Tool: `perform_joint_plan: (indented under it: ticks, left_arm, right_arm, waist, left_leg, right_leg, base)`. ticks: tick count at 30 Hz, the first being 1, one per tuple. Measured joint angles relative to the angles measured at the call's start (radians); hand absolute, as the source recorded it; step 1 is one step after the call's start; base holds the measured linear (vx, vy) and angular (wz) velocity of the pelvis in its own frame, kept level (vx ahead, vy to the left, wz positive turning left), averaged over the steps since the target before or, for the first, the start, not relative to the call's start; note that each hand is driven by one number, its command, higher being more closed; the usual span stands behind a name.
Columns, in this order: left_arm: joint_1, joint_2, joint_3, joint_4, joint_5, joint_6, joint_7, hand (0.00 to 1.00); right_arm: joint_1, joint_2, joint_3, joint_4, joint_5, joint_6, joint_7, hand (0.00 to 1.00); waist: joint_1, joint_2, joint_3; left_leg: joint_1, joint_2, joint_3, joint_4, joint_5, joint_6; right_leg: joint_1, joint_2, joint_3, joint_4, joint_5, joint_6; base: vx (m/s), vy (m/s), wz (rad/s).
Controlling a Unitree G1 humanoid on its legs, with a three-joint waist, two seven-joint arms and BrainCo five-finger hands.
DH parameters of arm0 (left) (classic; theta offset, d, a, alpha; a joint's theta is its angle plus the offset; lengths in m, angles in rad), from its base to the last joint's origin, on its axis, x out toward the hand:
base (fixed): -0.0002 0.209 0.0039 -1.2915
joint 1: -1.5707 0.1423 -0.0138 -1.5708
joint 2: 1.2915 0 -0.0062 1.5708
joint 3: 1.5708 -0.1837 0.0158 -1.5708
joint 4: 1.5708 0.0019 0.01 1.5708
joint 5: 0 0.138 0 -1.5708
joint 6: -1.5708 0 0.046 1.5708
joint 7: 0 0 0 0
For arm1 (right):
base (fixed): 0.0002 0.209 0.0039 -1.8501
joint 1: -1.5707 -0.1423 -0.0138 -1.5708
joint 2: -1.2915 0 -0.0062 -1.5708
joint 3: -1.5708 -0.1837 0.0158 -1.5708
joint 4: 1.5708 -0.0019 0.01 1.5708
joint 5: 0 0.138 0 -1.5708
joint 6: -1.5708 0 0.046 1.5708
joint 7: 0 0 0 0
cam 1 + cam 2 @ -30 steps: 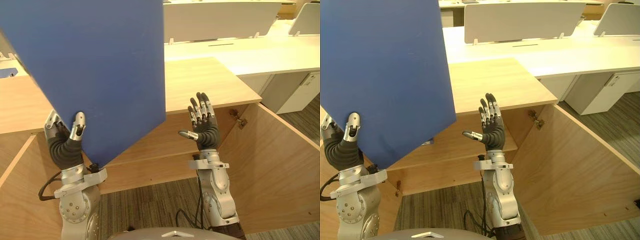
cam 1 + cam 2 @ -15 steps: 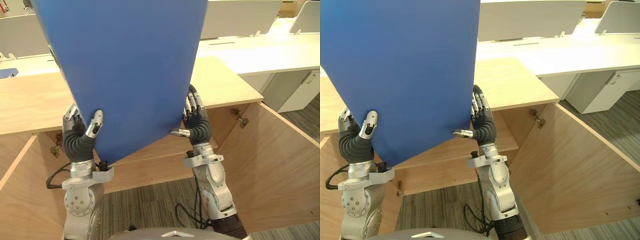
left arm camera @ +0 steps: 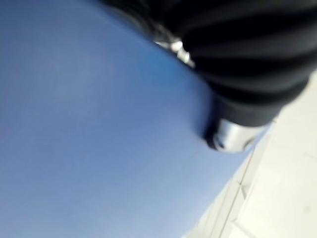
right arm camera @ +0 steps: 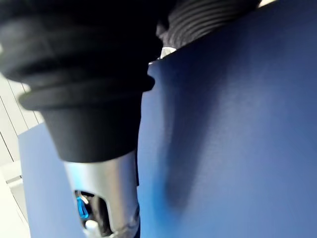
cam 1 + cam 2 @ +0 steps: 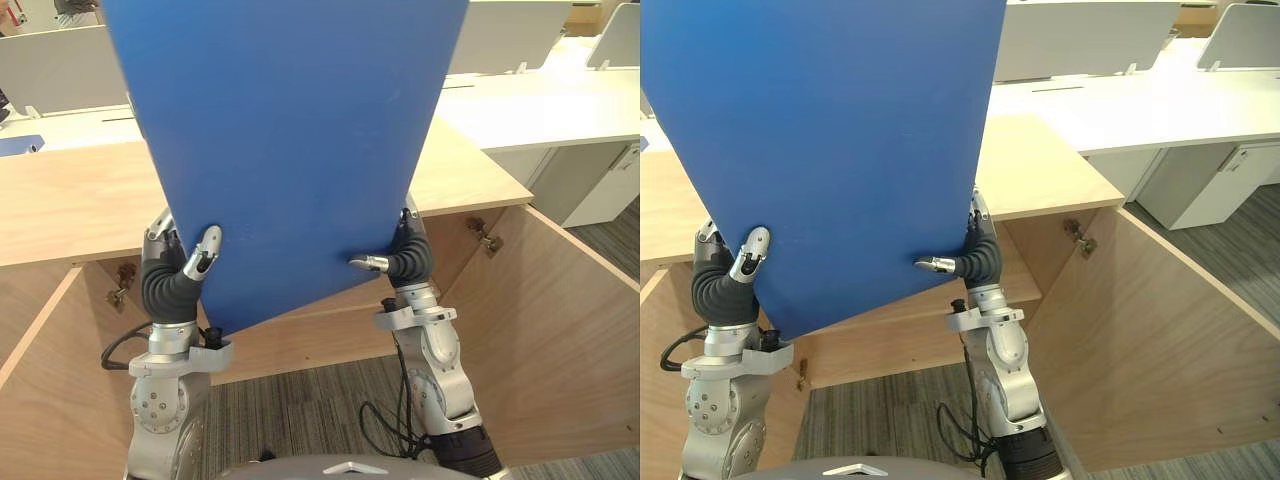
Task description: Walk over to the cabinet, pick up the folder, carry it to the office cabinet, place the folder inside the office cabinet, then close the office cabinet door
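Note:
A large blue folder (image 5: 290,140) stands upright in front of me, above the wooden office cabinet (image 5: 70,205). My left hand (image 5: 172,280) grips its lower left corner, thumb (image 5: 205,250) on the front face and fingers behind. At the folder's lower right edge my right hand (image 5: 412,260) has its thumb (image 5: 365,263) on the front and its fingers behind the sheet. In the wrist views the blue folder (image 3: 89,124) lies against the left hand (image 3: 247,59), and the folder (image 4: 237,124) runs beside the right hand (image 4: 94,74).
The cabinet's right door (image 5: 560,330) and left door (image 5: 40,400) hang open toward me, with a wooden shelf (image 5: 290,330) inside below the folder. White desks (image 5: 540,100) with grey dividers stand behind, and a white drawer unit (image 5: 600,180) at far right.
The left hand has swung the folder rightward to the centre. The right hand, open and apart one second ago, has moved in and is now still open around the folder's lower right edge.

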Motion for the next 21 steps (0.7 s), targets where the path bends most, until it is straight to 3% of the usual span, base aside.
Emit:
perform_joint_plan:
  ticks: [2, 3, 17, 18, 21]
  left_arm:
    - [0.0, 0.008, 0.0, 0.0, -0.013, 0.0, -0.013, 1.0]
    - [0.0, 0.01, 0.0, 0.0, -0.018, 0.0, -0.024, 1.0]
    - [0.0, 0.038, 0.015, 0.036, -0.087, 0.0, -0.09, 1.0]
    - [0.0, 0.04, 0.016, 0.037, -0.09, 0.0, -0.091, 0.0]
    - [0.0, 0.044, 0.017, 0.051, -0.089, -0.002, -0.102, 0.0]
  right_arm:
    - [0.0, -0.014, -0.001, 0.001, 0.0, 0.001, 0.004, 0.0]
    - [0.0, -0.019, -0.003, 0.002, 0.0, 0.001, 0.006, 1.0]
    - [-0.013, -0.081, -0.029, 0.044, 0.023, 0.04, 0.115, 1.0]
    - [-0.013, -0.081, -0.028, 0.045, 0.026, 0.04, 0.121, 1.0]
    - [-0.013, -0.077, -0.029, 0.064, 0.027, 0.04, 0.131, 1.0]
  waist:
    - [0.0, 0.0, 0.0]
    - [0.001, 0.0, -0.001]
    - [0.005, -0.01, -0.016]
    - [0.004, -0.01, -0.016]
    - [0.005, -0.01, -0.016]
  left_leg:
    - [0.0, -0.003, 0.0, 0.0, 0.001, 0.001]
    - [-0.001, -0.004, -0.001, -0.001, 0.002, 0.003]
    - [-0.01, -0.007, -0.003, -0.006, 0.008, 0.01]
    - [-0.01, -0.007, -0.003, -0.006, 0.008, 0.011]
    - [-0.01, -0.007, -0.003, -0.006, 0.009, 0.012]
  right_leg:
    - [0.0, -0.003, 0.0, 0.0, 0.0, 0.001]
    - [0.0, -0.004, 0.0, 0.0, 0.001, 0.001]
    - [-0.007, -0.006, -0.002, -0.001, 0.003, 0.0]
    - [-0.007, -0.006, -0.001, -0.001, 0.004, 0.0]
    - [-0.007, -0.006, -0.001, -0.002, 0.004, 0.001]
  base:
    - [0.0, 0.0, 0.0]
    - [0.0, 0.0, 0.0]
    - [0.0, 0.0, 0.0]
    - [0.0, 0.0, 0.0]
    - [0.0, 0.0, 0.0]
